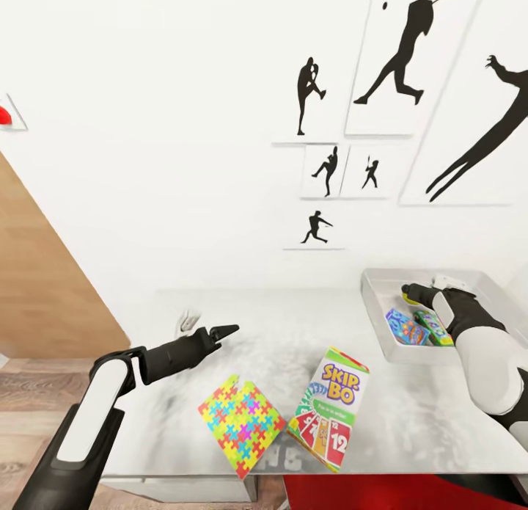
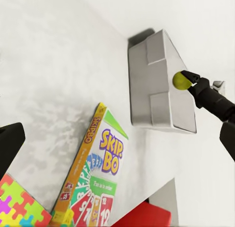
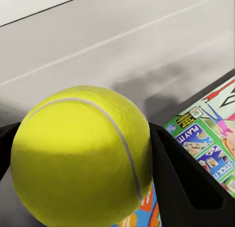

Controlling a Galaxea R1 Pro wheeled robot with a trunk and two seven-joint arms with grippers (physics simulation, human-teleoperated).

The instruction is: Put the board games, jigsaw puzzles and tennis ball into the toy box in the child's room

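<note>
On the table (image 1: 293, 326), the light grey toy box (image 1: 381, 290) stands at the right, with a blue board game (image 1: 407, 326) and a green-edged one (image 1: 434, 330) lying inside. My right gripper (image 1: 411, 293) hangs over the box, shut on the yellow-green tennis ball (image 3: 81, 156); the ball (image 2: 181, 81) also shows above the box rim (image 2: 156, 85). The SKIP BO board game (image 1: 330, 407) leans tilted near the table's front edge, beside a multicoloured jigsaw puzzle (image 1: 240, 422). My left gripper (image 1: 220, 332) hovers open and empty, left of both.
A small white part is mounted on my left gripper. Something red (image 1: 352, 492) sits below the table's front edge. Silhouette pictures (image 1: 396, 48) hang on the white wall behind. Wood floor (image 1: 44, 392) lies to the left.
</note>
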